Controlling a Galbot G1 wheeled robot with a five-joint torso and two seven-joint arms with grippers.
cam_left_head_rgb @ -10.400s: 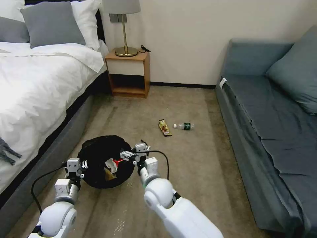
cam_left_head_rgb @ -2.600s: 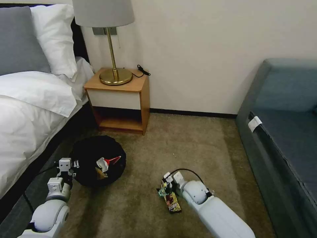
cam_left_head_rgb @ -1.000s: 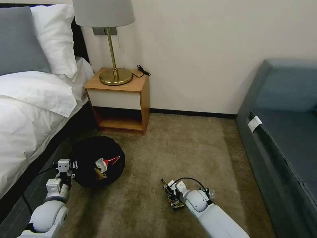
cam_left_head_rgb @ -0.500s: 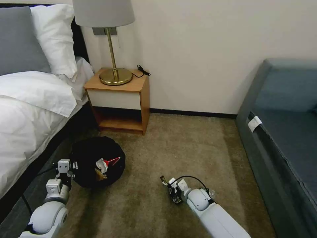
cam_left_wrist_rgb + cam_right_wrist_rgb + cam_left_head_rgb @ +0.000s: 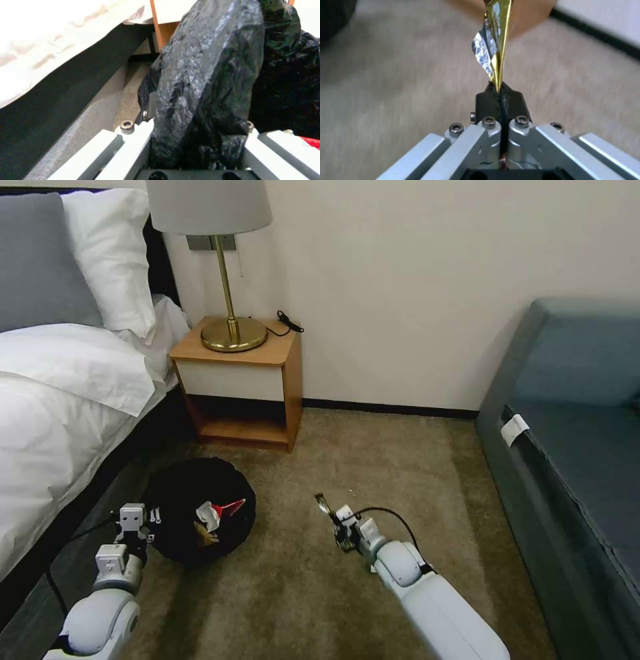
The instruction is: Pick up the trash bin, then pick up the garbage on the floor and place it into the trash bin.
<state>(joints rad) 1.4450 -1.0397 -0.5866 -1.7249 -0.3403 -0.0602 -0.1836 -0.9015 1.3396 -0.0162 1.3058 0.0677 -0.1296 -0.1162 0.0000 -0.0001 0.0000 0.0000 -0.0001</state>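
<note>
The right gripper [image 5: 500, 96] has its jaws pressed fully together across the middle of the snack wrapper [image 5: 495, 37], one end of which stands out straight beyond the tips, edge-on and clear of the carpet [image 5: 373, 467]; pinching a thin foil is probably what lets it lift flat litter. The left gripper [image 5: 196, 140] has its jaws part open around the bag-draped rim of the trash bin [image 5: 200, 510], the black plastic [image 5: 206, 75] bunched between them, so the bin's mouth stays open within reach, a red-and-white carton [image 5: 217, 511] inside
</note>
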